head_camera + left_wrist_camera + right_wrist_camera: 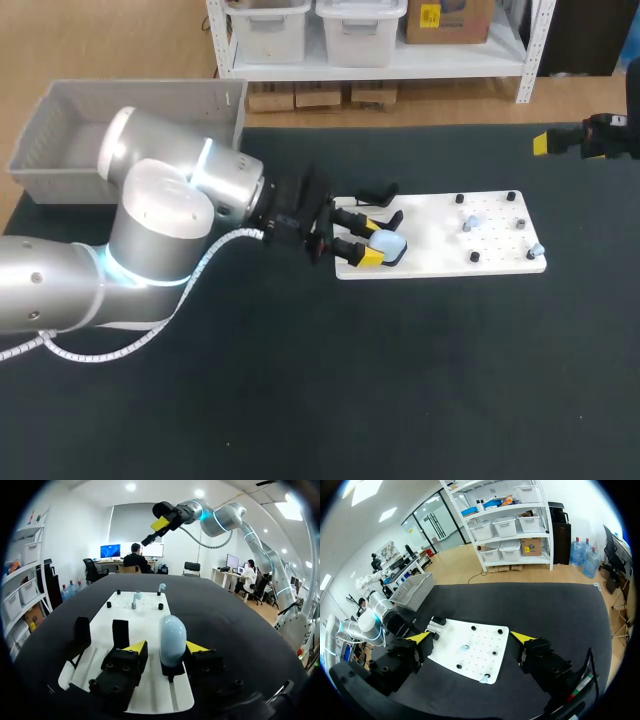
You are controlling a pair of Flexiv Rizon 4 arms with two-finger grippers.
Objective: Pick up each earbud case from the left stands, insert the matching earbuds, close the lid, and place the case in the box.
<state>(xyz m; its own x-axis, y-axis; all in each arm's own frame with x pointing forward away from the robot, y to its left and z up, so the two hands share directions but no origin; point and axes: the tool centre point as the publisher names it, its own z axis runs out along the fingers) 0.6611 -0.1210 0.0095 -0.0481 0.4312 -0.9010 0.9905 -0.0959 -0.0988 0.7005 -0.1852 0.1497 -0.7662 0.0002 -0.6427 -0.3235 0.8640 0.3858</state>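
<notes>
- Earbud case [172, 639]: pale blue, upright on a black stand at the left end of the white board [440, 235], at the centre of the head frame. Its long axis is vertical, crosswise to the fingers' closing line.
- Left tool [166, 648]: fingers apart and straddling the case. One yellow tip lies about against it and the other stands clear. The next move probably calls for closing, then a straight lift.
- Empty stand [120, 631]: just beside the clear finger, so room there is tight.
- Right tool [470, 638]: fingers wide apart, at the upper right of the head frame, well apart from the case. The left arm is far nearer.
- Surface [400, 380]: dark. The grey box [60, 140] sits upper left.
</notes>
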